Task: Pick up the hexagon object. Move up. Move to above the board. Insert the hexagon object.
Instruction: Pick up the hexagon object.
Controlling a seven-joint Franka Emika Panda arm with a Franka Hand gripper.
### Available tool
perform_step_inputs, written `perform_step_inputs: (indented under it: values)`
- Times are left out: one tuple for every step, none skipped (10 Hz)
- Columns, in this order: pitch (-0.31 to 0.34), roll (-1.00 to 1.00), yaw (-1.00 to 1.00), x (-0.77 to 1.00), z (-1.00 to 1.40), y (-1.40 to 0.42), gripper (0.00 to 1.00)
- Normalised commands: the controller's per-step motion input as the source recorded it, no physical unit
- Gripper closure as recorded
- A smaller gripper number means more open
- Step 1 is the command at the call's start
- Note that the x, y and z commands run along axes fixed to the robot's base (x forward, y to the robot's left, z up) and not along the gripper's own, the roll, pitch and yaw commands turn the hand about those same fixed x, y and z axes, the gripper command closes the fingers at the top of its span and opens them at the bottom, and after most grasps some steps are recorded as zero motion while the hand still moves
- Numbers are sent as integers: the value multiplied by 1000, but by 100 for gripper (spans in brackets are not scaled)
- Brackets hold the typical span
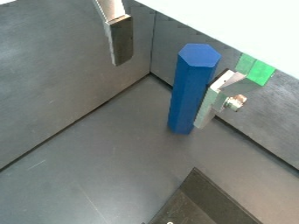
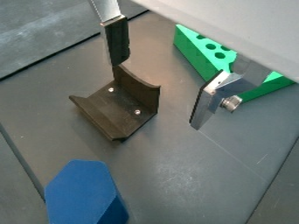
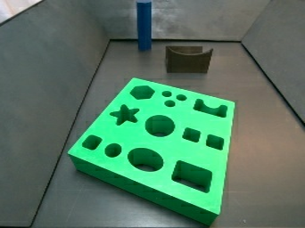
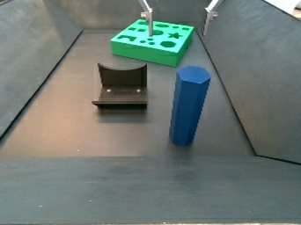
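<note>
The hexagon object (image 4: 188, 105) is a tall blue rod standing upright on the dark floor, free of the gripper. It also shows in both wrist views (image 1: 193, 87) (image 2: 82, 192) and at the far wall in a side view (image 3: 144, 25). The green board (image 3: 143, 183) lies flat with its many cut-outs facing up; it also shows in another side view (image 4: 141, 51) and in both wrist views (image 2: 198, 57) (image 1: 257, 70). My gripper (image 4: 179, 10) hangs high over the floor near the rod, open and empty. Its fingers (image 1: 121, 39) (image 2: 114, 39) show nothing between them.
The dark fixture (image 4: 120, 85) with a curved notch stands on the floor between the rod and the board, also seen in a side view (image 3: 187, 58) and a wrist view (image 2: 117, 109). Grey walls (image 3: 71, 62) enclose the floor on all sides.
</note>
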Motion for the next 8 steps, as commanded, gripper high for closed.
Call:
perform_step_inputs:
  values:
    - [0,-46,97,74,-46,306,0]
    - [0,-54,143,0,-40,397,0]
    - [-7,-101,163,51,-46,509,0]
    - [-16,-90,171,0,-71,494,0]
    - [-27,-103,189,3,-91,520,0]
    - [-33,-96,231,23,-97,511,0]
    - [-147,-96,186,0,-346,263,0]
    - [-196,-113,169,0,-411,220,0]
